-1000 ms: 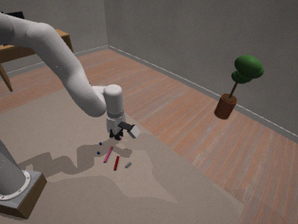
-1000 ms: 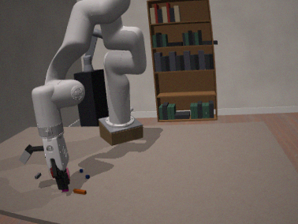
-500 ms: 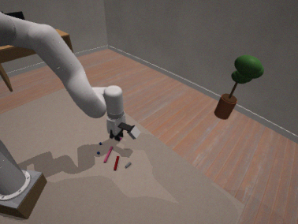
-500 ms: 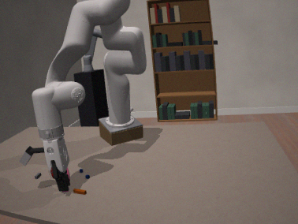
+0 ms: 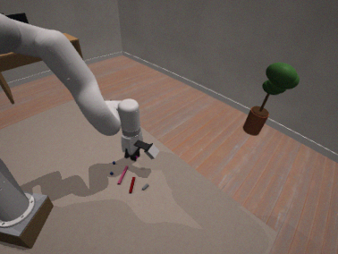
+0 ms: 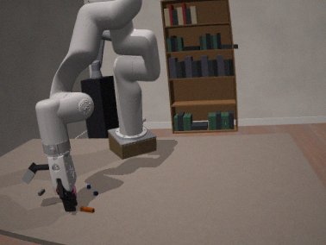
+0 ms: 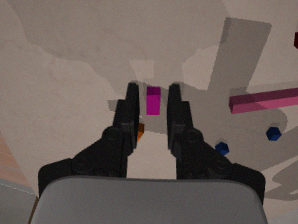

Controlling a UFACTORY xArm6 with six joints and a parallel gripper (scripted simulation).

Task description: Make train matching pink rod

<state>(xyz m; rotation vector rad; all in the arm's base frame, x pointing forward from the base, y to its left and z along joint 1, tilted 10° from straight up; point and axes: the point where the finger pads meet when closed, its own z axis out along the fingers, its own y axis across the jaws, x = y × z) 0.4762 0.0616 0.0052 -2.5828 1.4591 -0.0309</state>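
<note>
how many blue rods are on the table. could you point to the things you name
2: one blue rod (image 5: 114, 163) (image 7: 222, 149) nearer the gripper (image 5: 132, 155) (image 6: 70, 210) (image 7: 153, 97), the other (image 5: 112, 173) (image 7: 273, 133) beside the pink rod (image 5: 122, 175) (image 7: 265, 100). More could be hidden behind the gripper.

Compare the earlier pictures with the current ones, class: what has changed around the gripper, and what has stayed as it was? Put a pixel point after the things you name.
The gripper (image 5: 131, 157) (image 6: 70, 209) (image 7: 153, 97) has moved slightly downward, toward the magenta rod (image 5: 137, 157) (image 7: 153, 102). Nothing has been taken hold of or let go; the fingers stand apart on either side of that rod. The orange rod (image 6: 87, 210) (image 7: 140, 132) and grey rod (image 5: 145, 187) (image 6: 41, 191) show no visible shift.
</note>
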